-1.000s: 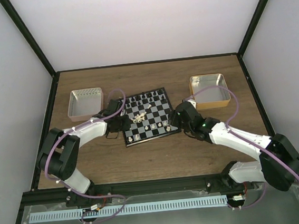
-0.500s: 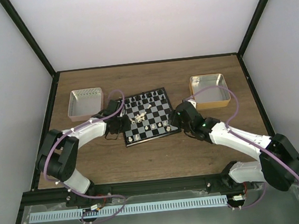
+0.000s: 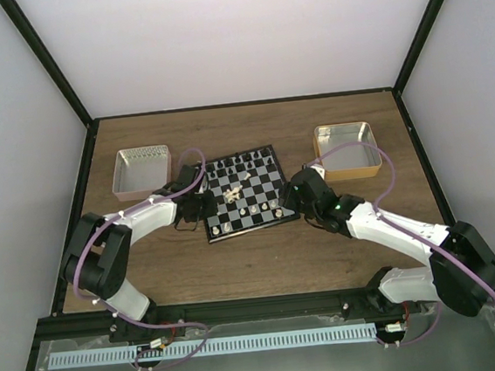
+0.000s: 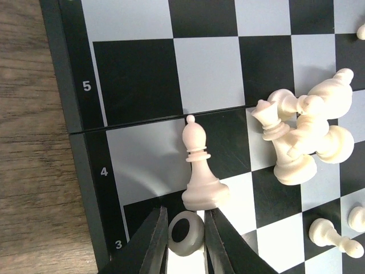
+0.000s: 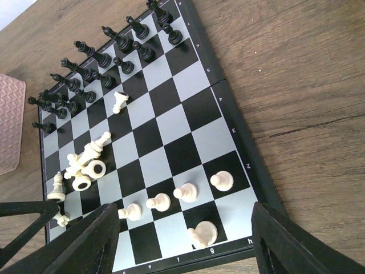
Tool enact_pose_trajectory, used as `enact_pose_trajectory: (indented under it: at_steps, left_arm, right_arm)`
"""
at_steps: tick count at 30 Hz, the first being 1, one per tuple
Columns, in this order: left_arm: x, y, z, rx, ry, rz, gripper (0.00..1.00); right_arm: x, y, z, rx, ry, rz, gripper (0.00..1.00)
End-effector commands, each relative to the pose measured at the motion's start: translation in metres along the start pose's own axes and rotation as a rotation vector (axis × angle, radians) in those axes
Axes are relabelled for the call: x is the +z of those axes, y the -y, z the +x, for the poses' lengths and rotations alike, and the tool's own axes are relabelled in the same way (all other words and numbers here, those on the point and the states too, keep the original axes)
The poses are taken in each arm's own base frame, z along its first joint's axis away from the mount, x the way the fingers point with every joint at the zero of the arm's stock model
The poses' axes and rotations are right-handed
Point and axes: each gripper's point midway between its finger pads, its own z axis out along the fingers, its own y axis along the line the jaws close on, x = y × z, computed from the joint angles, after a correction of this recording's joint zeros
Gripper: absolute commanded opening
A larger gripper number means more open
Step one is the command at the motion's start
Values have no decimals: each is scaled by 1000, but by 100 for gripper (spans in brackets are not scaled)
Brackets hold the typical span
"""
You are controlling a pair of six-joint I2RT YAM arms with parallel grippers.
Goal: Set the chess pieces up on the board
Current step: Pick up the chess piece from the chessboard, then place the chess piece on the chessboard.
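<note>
Contact is risked with the bishop lying just beside the piece pinched by the left gripper at the board edge; it could be nudged by a sideways lift. The right gripper is held spread.

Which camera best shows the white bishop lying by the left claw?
Left wrist: the bishop lies mid-frame, large and sharp. Right wrist shows it tiny and distant; top external, lost among specks.
</note>
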Motion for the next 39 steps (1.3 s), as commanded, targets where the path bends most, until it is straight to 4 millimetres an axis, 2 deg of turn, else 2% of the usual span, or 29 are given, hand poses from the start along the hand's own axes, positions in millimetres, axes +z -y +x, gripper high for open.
enact_pose_trajectory:
  at_steps: [1, 4, 10, 16, 22, 30, 33, 39]
  left_arm:
    - [7, -11, 10, 0, -32, -38, 17]
    - [2, -8, 5, 11, -12, -26, 14]
    - [-10, 4, -1, 14, 23, 29, 12]
    - [-29, 36, -8, 3, 47, 195, 12]
    - [-49, 67, -10, -91, 28, 360, 12]
    - [-82, 106, -16, -208, 14, 599, 12]
    - [-91, 112, -17, -217, 8, 634, 12]
    - [-97, 116, -16, -227, -1, 660, 12]
  right_arm:
    - [-5, -11, -15, 7, 40, -27, 65]
    - [-5, -15, -14, -13, 33, -45, 65]
    - [-7, -43, -8, -104, -11, -191, 65]
    - [-16, -78, 4, -177, -46, -415, 65]
    - [-25, -105, 16, -172, -95, -592, 65]
    - [-12, -128, 33, -136, -175, -613, 63]
    - [-5, -130, 36, -124, -193, -597, 58]
    - [-7, -142, 33, -130, -189, -646, 55]
